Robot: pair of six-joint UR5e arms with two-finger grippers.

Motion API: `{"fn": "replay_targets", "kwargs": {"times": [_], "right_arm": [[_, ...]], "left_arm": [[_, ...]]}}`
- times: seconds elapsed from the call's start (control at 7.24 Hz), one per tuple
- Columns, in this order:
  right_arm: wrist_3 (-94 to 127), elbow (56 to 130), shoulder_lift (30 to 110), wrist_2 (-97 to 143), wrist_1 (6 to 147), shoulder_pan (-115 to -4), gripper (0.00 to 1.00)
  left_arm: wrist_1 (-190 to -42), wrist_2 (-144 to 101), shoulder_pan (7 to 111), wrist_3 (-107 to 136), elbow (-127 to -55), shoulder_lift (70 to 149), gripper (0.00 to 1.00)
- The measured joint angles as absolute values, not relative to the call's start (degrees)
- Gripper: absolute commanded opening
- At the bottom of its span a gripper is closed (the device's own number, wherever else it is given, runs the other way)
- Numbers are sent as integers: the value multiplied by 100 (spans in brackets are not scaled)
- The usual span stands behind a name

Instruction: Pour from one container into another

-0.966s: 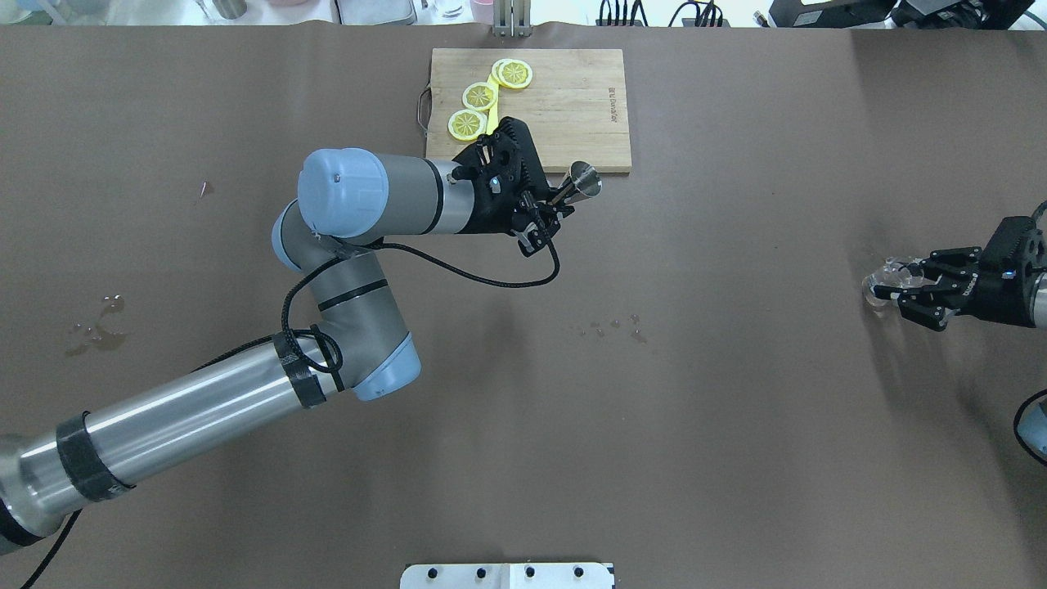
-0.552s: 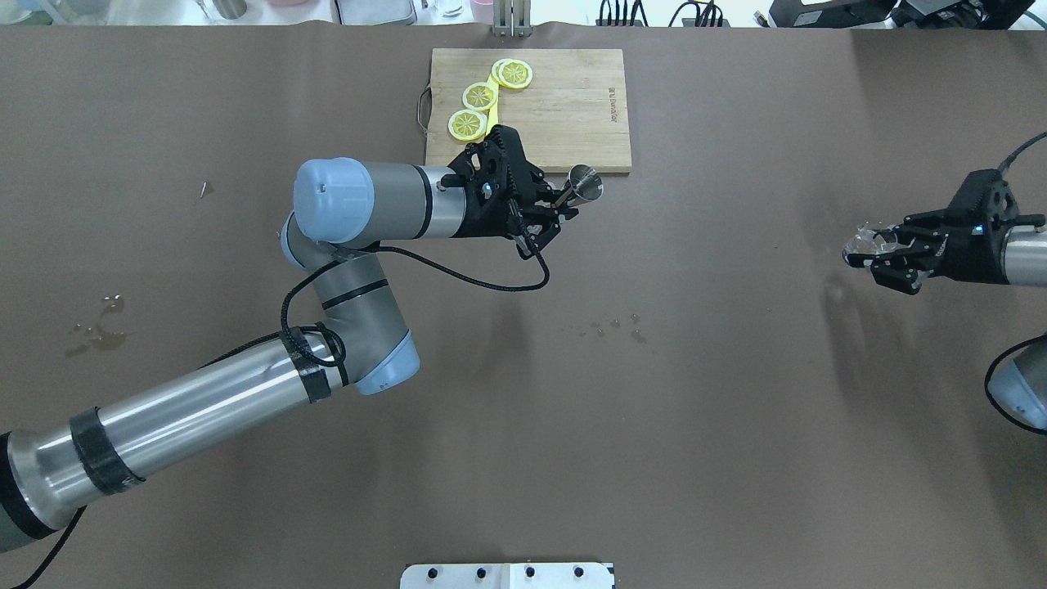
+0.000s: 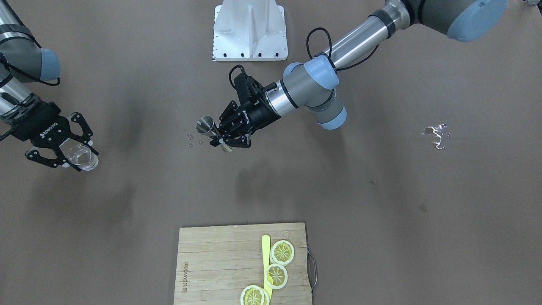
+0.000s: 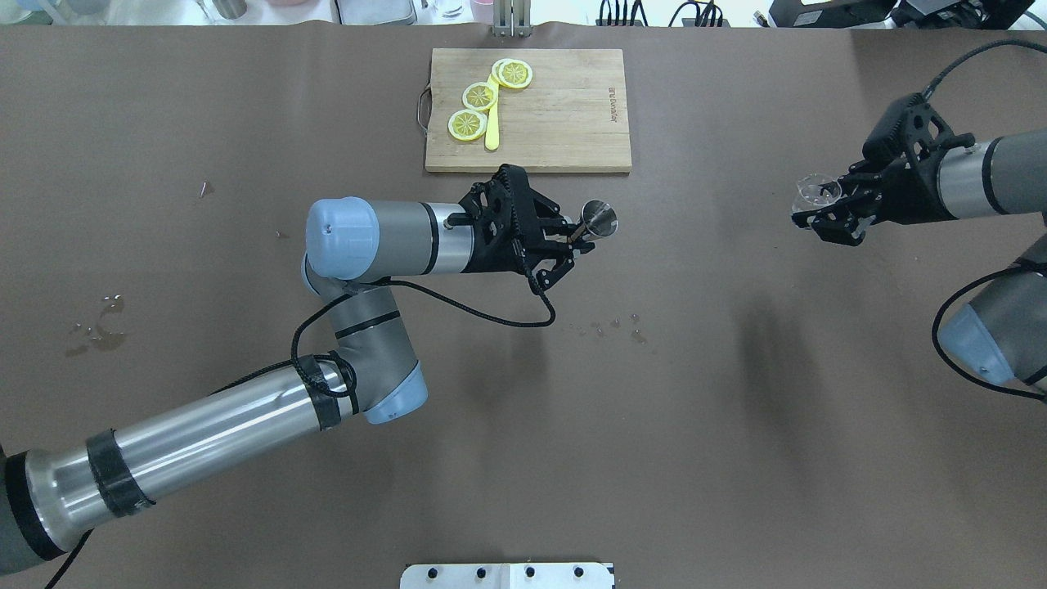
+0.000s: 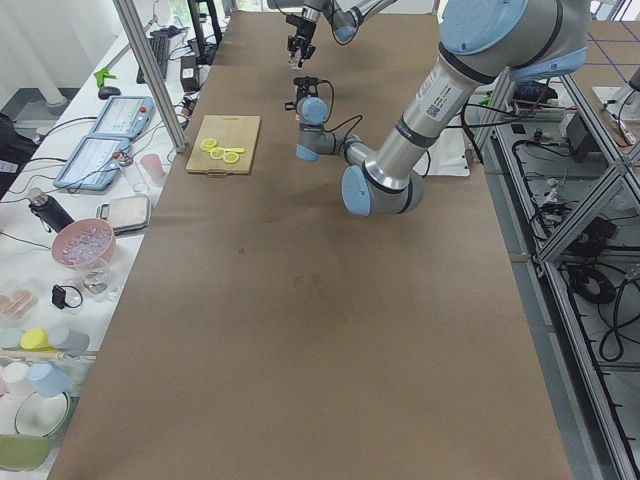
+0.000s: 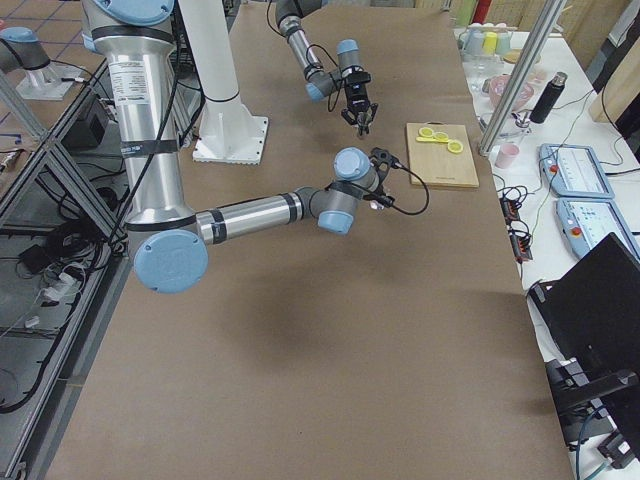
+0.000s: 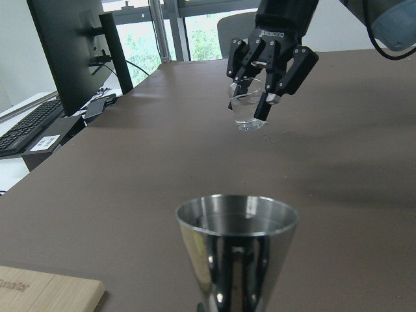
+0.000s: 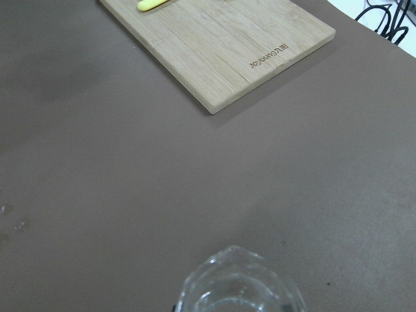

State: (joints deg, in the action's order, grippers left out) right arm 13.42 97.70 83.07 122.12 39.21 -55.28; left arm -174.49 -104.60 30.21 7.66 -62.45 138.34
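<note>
Metal cup [image 4: 599, 218]: shiny, hourglass-shaped, up in the air over the middle of the table [image 4: 491, 458], just off the near edge of the cutting board [image 4: 564, 106], mouth up and roughly level; clamped low down in the left gripper [image 4: 577, 236], fingers closed somewhere around the waist or the lower cone (too small here to say which). Looks stiff and light, so no crush worry; polished steel though, so slippery; best pinched right where the two cones meet, so no sliding up or down once tipped.

Glass [image 4: 816, 192]: well apart from it, out on the right side, also off the table, squeezed across its wall by the right gripper [image 4: 818, 209]; clear, thin-looking, probably fragile and slick too; better off with a gentle hold around mid-height, never by the rim.

Big gap to close before any pour; would bring the rims close first, then tip slowly; easy to spill with mouths that small; already a few drops [image 4: 613, 327] on the table below.
</note>
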Motion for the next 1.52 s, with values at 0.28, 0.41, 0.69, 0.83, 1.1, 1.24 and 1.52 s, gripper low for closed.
{"fn": "replay_targets", "kwargs": {"times": [0.28,0.41,0.69,0.83,1.1,1.24,1.52], "right_arm": [[1009,10399,8099,12221,5177,-5488,0],[550,10612,8009,12211,5677,-5471,0],[219,11107,7874,12125,6456,-5339,0],[260,11248,7848,12093,6608,-5241,0],[814,11316,7639,12115,6954,-4937,0],[1001,11303,7495,12126,7121,-4780,0],[1086,11283,7194,12123,7521,-4537,0]], "left_arm": [[-17651,-10459,2896,783,-6012,13874,0],[-17703,-10459,2864,803,-5933,13901,0],[-17732,-10459,2823,818,-5846,13950,0],[-17733,-10457,2808,835,-5834,13963,0],[-17729,-10455,2783,884,-5828,13975,0],[-17728,-10455,2781,890,-5828,13977,0],[-17728,-10458,2772,894,-5827,13977,0]]}}
